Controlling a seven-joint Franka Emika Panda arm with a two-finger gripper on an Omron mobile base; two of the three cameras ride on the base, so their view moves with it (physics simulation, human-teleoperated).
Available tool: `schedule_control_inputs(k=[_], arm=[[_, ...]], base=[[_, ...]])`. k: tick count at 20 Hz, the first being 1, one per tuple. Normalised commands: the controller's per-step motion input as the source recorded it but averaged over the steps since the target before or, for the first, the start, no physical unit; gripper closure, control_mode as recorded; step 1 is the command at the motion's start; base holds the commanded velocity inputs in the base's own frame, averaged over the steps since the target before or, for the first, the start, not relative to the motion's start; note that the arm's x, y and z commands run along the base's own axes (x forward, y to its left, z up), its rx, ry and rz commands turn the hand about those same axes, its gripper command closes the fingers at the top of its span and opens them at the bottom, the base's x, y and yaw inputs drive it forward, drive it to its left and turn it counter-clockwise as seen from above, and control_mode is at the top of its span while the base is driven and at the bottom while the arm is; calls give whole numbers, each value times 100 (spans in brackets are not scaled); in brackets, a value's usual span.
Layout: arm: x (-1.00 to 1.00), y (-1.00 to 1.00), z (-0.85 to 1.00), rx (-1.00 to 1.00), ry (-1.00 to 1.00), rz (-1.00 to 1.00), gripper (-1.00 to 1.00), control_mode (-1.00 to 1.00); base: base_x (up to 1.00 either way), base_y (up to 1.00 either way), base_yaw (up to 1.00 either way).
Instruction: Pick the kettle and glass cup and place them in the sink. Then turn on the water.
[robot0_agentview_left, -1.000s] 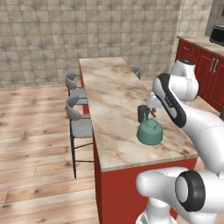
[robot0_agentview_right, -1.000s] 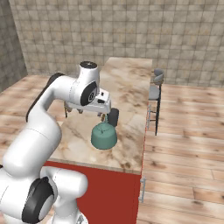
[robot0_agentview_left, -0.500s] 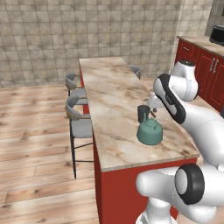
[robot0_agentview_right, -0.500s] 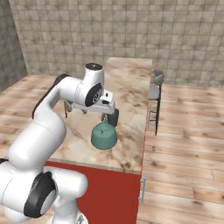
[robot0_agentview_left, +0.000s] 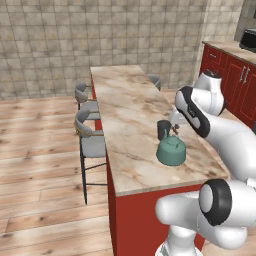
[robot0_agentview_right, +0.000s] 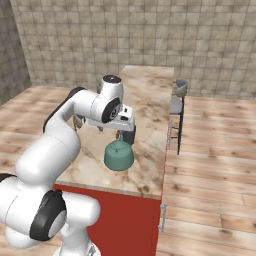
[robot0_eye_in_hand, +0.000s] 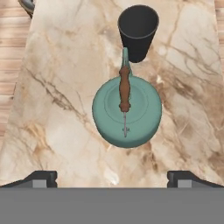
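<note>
The teal-green kettle (robot0_eye_in_hand: 127, 109) stands upright on the marble island, its dark arched handle running along the top. Just beyond it, almost touching, stands the dark glass cup (robot0_eye_in_hand: 138, 30). My gripper (robot0_eye_in_hand: 113, 178) hangs open above the kettle, nothing between its fingertips (robot0_eye_in_hand: 41, 177), which straddle the kettle widely. From the left base the kettle (robot0_agentview_left: 170, 151) and cup (robot0_agentview_left: 163, 130) sit near the island's right edge, the gripper (robot0_agentview_left: 175, 129) over them. From the right base the gripper (robot0_agentview_right: 119, 134) hovers over the kettle (robot0_agentview_right: 119, 155), next to the cup (robot0_agentview_right: 129, 136). The sink and water are out of view.
The long marble island (robot0_agentview_left: 125, 100) has a red base. Grey stools (robot0_agentview_left: 89, 137) stand along both its long sides, one also seen from the right base (robot0_agentview_right: 177, 100). Red cabinets (robot0_agentview_left: 235, 75) line the wall behind the arm. Wooden floor surrounds the island.
The arm has shifted a little further over the kettle. Kettle and cup have not moved, and the gripper has stayed open.
</note>
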Motion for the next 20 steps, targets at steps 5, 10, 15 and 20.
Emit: schedule_control_inputs(k=[5,10,15,20], arm=[[17,-4,-15,0,0,0,-100,-100],[9,0,-18,0,0,0,-100,-100],[0,0,-16,0,0,1,-100,-100],[1,0,-19,0,0,0,-100,-100]], base=[[0,0,0],[0,0,0],[0,0,0],[0,0,0]])
